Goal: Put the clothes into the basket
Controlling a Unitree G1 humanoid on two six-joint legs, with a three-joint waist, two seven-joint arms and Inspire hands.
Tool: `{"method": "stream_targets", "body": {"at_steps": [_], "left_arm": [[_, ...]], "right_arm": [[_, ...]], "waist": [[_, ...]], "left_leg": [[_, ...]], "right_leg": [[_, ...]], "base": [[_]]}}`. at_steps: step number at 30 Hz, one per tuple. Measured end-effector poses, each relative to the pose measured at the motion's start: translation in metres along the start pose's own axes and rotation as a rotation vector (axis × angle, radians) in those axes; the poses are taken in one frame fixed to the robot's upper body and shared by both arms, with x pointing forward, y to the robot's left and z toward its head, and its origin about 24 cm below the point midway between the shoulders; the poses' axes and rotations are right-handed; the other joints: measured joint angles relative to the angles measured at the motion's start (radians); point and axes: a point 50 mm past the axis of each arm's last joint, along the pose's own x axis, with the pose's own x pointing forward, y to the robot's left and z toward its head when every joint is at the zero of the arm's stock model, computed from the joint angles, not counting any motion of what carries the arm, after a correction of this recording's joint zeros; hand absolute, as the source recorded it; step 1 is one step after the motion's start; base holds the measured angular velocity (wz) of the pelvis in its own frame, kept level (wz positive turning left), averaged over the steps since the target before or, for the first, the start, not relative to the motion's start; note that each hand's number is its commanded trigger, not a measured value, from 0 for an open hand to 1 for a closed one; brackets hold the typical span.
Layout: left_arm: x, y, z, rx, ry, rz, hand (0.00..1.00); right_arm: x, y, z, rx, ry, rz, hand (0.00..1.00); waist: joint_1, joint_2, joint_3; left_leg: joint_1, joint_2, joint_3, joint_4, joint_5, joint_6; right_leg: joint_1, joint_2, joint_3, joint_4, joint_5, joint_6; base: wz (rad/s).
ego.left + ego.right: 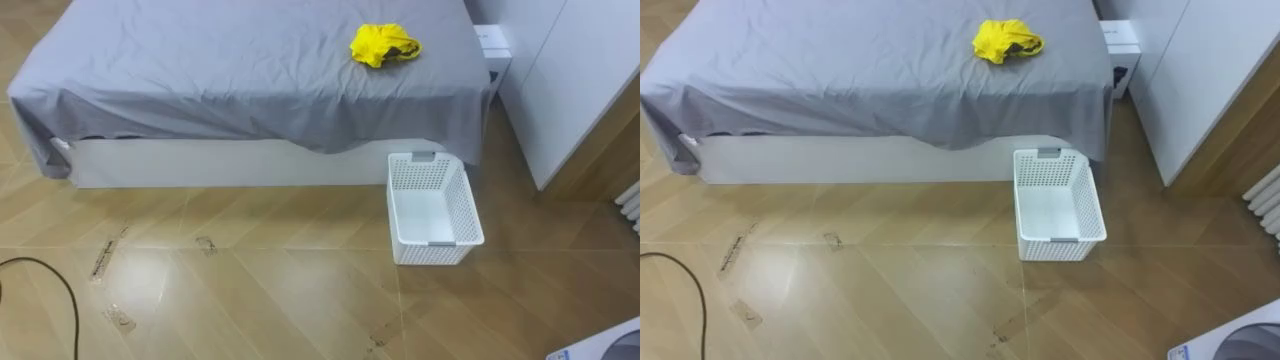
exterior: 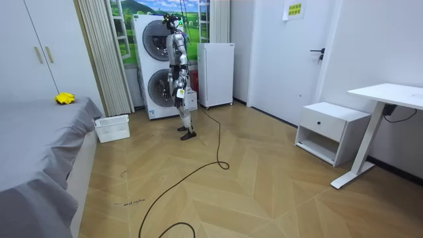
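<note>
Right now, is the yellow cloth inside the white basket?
No, the yellow cloth lies on the grey bed, while the white basket stands on the floor beside it.

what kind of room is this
Probably a bedroom in a home, with a laundry corner. A bed under a grey sheet, two stacked washing machines by the curtain and a white desk at the wall point to that.

One yellow garment point(image 1: 383, 44), one basket point(image 1: 425, 173), one bed point(image 1: 230, 70).
</note>
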Motion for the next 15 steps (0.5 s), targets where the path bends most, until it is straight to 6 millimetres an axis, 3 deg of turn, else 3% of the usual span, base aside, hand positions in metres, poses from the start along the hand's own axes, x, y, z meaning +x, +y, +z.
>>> {"method": "stream_targets", "body": {"at_steps": [15], "left_arm": [[0.0,-0.0011,0.0016,0.004,-0.008,-0.004,0.0]], "right_arm": [[0.0003,0.0031,-0.0001,0.006,0.008,0.03,0.0]], "waist": [[0.001,0.005,-0.0022]], "left_leg": [[-0.002,0.0,0.0,0.004,0.0,0.0]], "right_leg": [[0.0,0.0,-0.004,0.002,0.0,0.0]], "base": [[0.0]]}}
